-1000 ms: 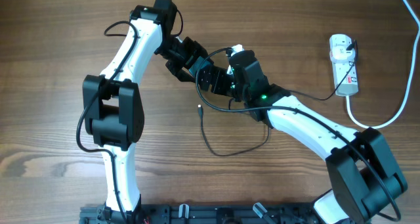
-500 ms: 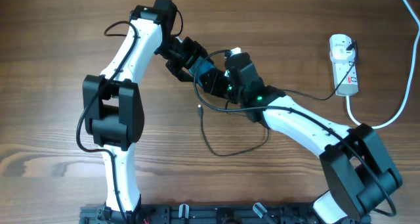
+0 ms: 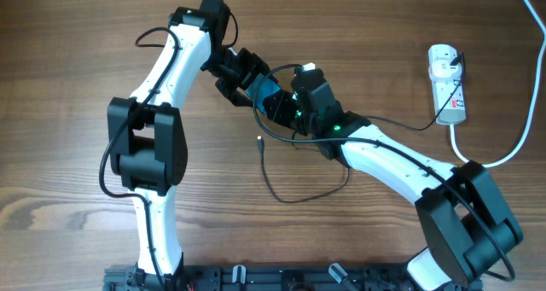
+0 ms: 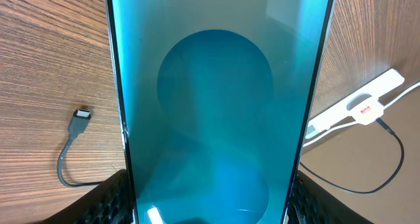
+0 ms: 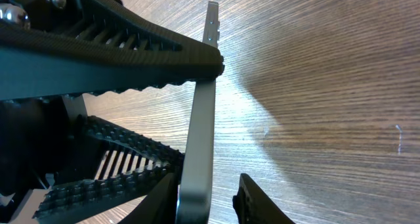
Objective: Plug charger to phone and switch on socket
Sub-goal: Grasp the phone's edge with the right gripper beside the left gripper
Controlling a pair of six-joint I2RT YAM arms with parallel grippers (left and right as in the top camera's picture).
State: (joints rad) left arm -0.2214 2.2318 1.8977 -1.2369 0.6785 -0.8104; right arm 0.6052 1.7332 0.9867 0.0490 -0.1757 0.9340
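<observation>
Phone (image 3: 270,91) is held roughly mid-counter, a bit toward the far edge. The left end effector (image 4: 210,203) has it clamped across its width, screen facing that wrist cam. Right end effector (image 5: 209,198) is right at the phone's edge, fingers apart and straddling it with a gap on one side, so it's not gripping. Charger (image 3: 259,142) lies loose on the counter (image 3: 68,86) just on the near side of the phone, tip not plugged in. Socket (image 3: 448,86) sits by the far right corner.

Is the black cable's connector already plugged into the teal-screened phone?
No, the black cable's connector lies loose on the wooden table beside the phone.
</observation>
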